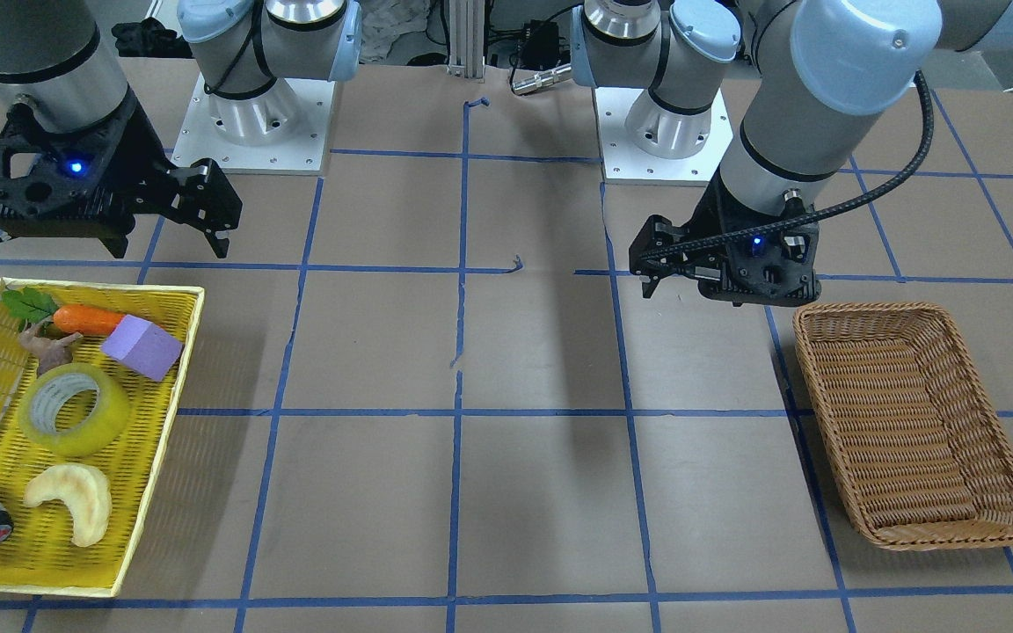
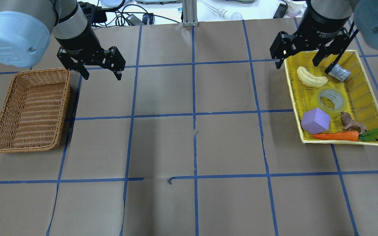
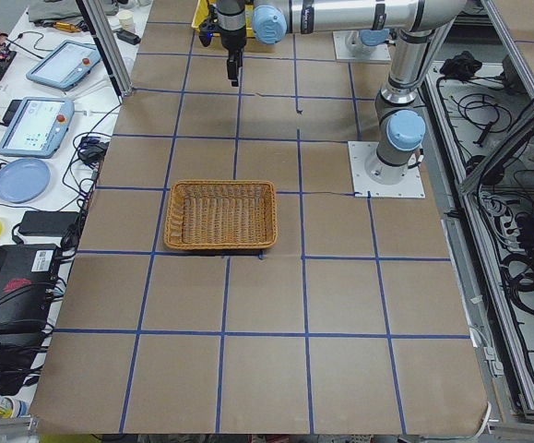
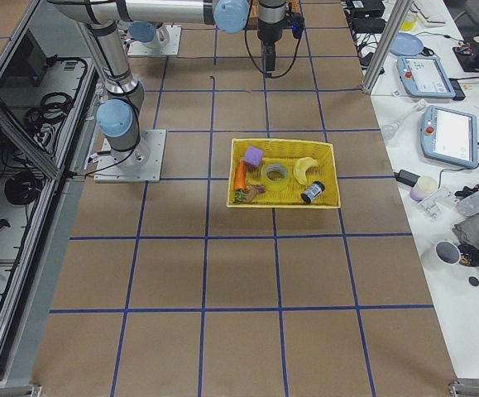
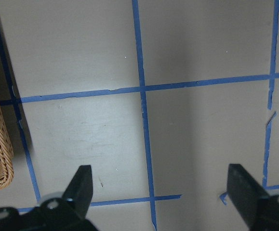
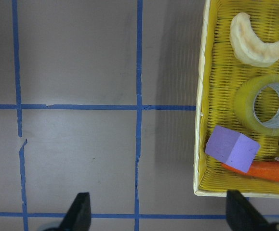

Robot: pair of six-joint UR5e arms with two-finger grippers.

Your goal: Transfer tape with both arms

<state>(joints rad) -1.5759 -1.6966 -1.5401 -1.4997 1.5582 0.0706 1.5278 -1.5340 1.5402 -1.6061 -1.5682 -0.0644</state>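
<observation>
The tape [image 1: 74, 409] is a yellowish translucent roll lying flat in the yellow tray [image 1: 193, 325]. It also shows in the overhead view [image 2: 330, 101] and the right wrist view [image 6: 267, 110]. My right gripper [image 2: 297, 62] is open and empty, and hovers over the tray's far inner corner, away from the tape. In the front view the right gripper [image 1: 168, 242] hangs above the tray's robot-side edge. My left gripper [image 2: 99, 74] is open and empty, above bare table beside the wicker basket [image 2: 31, 108]. The left gripper also shows in the front view [image 1: 700, 290].
The tray also holds a crescent bread [image 2: 310, 78], a small grey can [image 2: 339, 72], a purple block [image 2: 315, 120], a carrot [image 2: 335, 136] and a brown animal figure [image 2: 353, 123]. The wicker basket [image 1: 911, 422] holds nothing. Blue tape lines grid the brown table.
</observation>
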